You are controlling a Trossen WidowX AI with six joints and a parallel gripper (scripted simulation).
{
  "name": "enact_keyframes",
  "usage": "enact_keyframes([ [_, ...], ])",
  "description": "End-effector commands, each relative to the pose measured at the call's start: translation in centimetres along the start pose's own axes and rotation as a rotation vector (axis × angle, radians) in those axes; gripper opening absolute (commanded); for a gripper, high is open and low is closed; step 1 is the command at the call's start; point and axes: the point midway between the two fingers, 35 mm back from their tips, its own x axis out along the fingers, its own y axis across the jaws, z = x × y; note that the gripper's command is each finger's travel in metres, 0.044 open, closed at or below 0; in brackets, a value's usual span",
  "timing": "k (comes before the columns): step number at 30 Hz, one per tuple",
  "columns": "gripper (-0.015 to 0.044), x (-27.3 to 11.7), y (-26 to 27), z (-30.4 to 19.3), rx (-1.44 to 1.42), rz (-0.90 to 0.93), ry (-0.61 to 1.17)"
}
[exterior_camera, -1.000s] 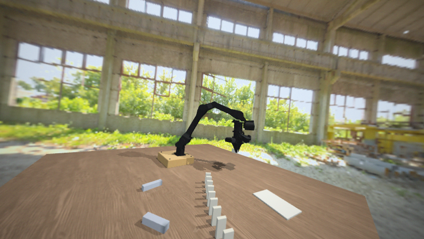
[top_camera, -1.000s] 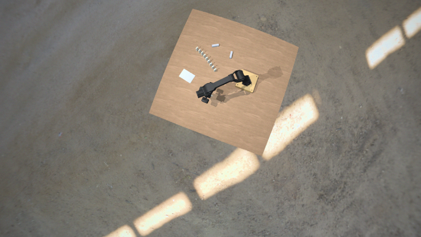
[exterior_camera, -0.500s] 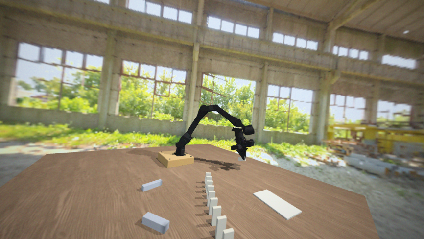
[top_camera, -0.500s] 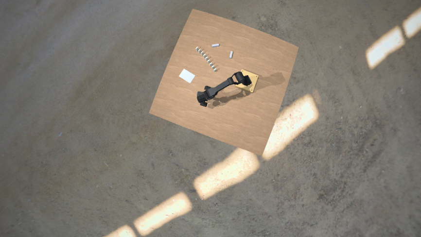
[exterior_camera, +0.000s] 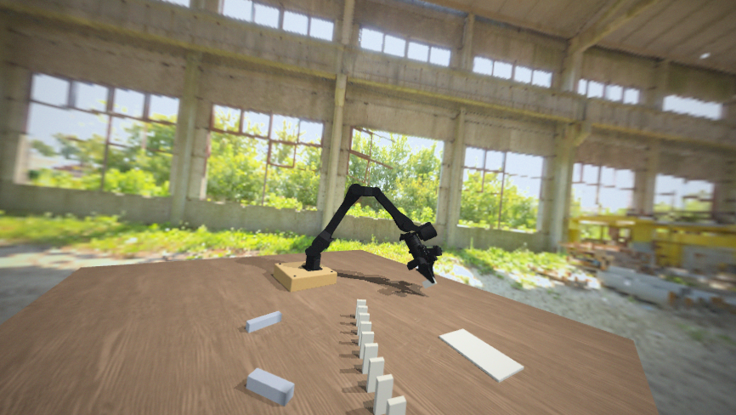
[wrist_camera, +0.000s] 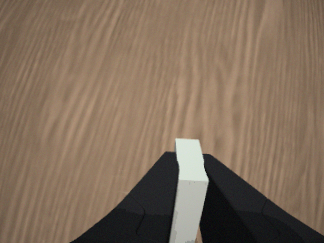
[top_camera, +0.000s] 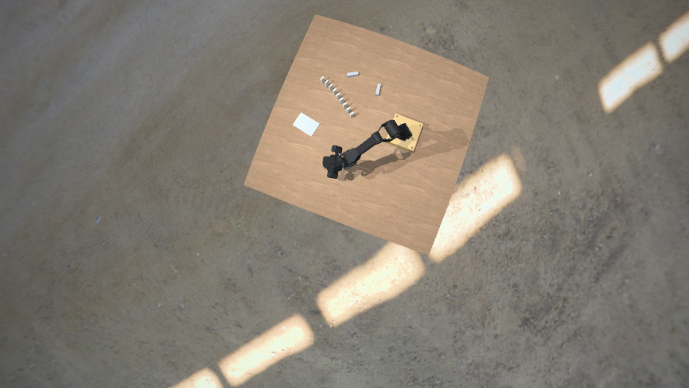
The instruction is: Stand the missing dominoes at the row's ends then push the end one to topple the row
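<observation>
My gripper (exterior_camera: 432,281) (wrist_camera: 186,164) is shut on a pale domino (wrist_camera: 190,209) that stands out between the fingertips in the wrist view. In the exterior view the gripper is tilted above the table, beyond and to the right of the row's far end; only a small pale bit of the domino shows at its tips. In the top view the hand hides the domino. A slightly curved row of several pale standing dominoes (top_camera: 341,100) (exterior_camera: 375,374) is upright and evenly spaced. The gripper is well apart from the row. No loose domino shows on the table.
Two blue-grey blocks lie beside the row: one (top_camera: 352,74) (exterior_camera: 270,386) near its far end from the base, another (top_camera: 378,89) (exterior_camera: 263,321) closer to the base. A flat white plate (top_camera: 305,124) (exterior_camera: 481,355) lies on the row's other side. The arm stands on a yellow base (top_camera: 417,127) (exterior_camera: 314,281).
</observation>
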Motion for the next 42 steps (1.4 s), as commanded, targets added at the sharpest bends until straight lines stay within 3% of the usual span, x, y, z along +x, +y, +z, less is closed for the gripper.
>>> enact_keyframes([
  [1,0.0023,0.5,0.4,-0.1,-0.028,-0.008,-0.073],
  [20,0.0023,0.1,1.6,-0.6,-0.062,-0.049,-0.412],
  [42,0.0023,-3.8,-0.1,-3.0,0.023,-0.134,-0.722],
])
